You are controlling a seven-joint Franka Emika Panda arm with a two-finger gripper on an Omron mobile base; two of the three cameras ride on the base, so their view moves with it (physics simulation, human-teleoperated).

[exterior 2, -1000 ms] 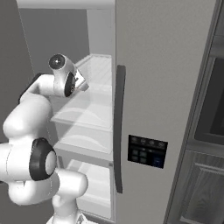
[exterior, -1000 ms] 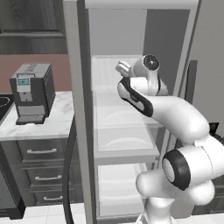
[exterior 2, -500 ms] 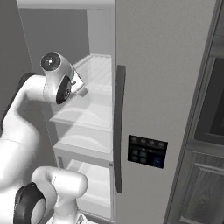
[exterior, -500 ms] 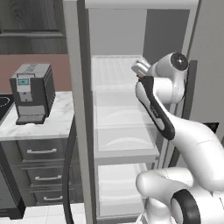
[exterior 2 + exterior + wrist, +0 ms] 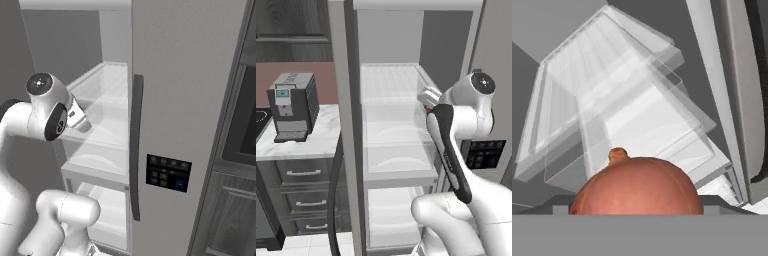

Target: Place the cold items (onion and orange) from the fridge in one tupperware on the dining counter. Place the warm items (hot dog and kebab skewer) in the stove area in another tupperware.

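You face one fridge (image 5: 406,125), left door open, its three clear shelves (image 5: 398,165) bare. One coffee machine (image 5: 292,106) stands on the marble surface (image 5: 311,145) to its left. In the hand view, one reddish-brown onion (image 5: 637,187), stub upward, sits clasped in the hand (image 5: 428,97), before the shelves.
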